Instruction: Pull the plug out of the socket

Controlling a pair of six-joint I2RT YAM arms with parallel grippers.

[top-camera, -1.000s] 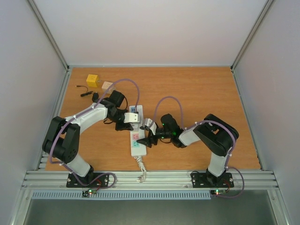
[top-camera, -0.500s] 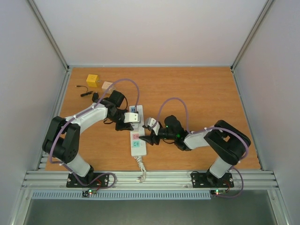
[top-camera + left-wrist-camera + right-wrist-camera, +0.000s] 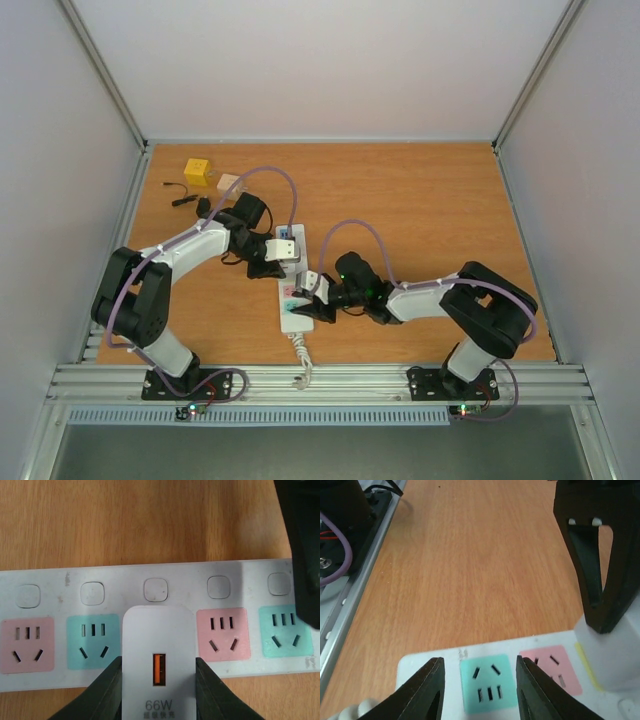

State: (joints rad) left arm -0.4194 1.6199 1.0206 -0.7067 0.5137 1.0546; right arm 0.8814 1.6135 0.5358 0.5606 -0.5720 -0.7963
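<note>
The socket (image 3: 290,292) is a long white power strip lying lengthwise mid-table, with pink and green outlets (image 3: 65,580). A white plug (image 3: 158,645) marked 66W stands in it, also seen from above (image 3: 284,250). My left gripper (image 3: 158,662) is shut on the plug's two sides (image 3: 272,262). My right gripper (image 3: 303,308) hovers low over the strip's near end. Its jaws stand apart on either side of a green outlet (image 3: 487,682), with nothing between them (image 3: 479,662). The plug (image 3: 615,665) and a left finger (image 3: 600,580) show at the right of the right wrist view.
A yellow cube (image 3: 197,171), a beige block (image 3: 229,183) and a small black cable (image 3: 183,199) lie at the far left. The strip's white cord (image 3: 300,365) runs to the aluminium rail (image 3: 340,380) at the near edge. Grey walls enclose the table.
My right gripper has moved toward the near end of the strip and its jaws have narrowed. The left arm and the plug have not moved.
</note>
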